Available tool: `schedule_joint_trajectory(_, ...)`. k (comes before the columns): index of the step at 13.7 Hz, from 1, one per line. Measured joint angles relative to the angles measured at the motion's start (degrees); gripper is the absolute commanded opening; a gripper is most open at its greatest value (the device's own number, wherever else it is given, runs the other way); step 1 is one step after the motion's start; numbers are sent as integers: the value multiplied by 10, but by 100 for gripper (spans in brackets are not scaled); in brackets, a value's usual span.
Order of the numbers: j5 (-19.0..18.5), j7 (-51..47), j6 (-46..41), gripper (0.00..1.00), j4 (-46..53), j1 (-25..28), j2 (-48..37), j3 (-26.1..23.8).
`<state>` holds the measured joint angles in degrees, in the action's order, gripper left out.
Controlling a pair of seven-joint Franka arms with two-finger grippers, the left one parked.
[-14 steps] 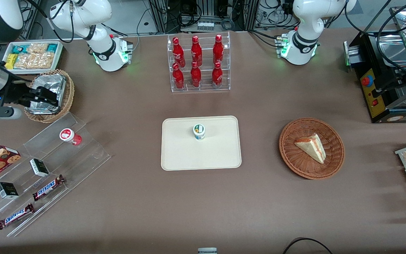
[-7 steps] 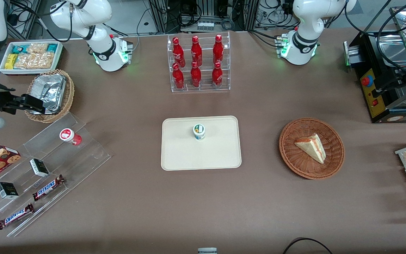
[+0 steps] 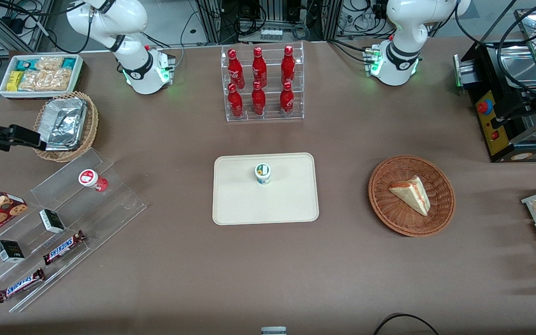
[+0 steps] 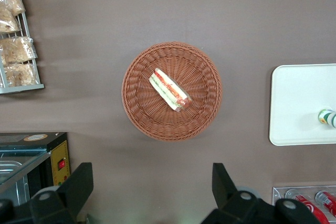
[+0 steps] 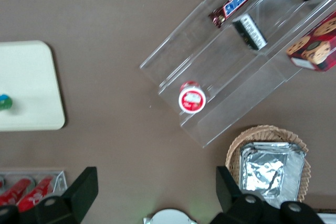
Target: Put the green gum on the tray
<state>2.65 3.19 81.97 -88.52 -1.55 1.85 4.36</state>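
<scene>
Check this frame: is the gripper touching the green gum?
Apart. The front view shows the gripper open at the working arm's end of the table, beside the foil basket, while the green gum stands alone on the tray.

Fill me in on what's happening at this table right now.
The green gum stands upright on the tray, so the placing looks done. The right arm's gripper is open, holds nothing, and sits up near the foil-lined basket toward the working arm's end of the table, well away from the tray. The red-lidded bottle sits on the clear stepped stand.
</scene>
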Motion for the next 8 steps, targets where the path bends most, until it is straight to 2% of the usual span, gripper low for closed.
schedule_joint_trajectory(8,-6,-22,-19,100,-7,0,-19,-9)
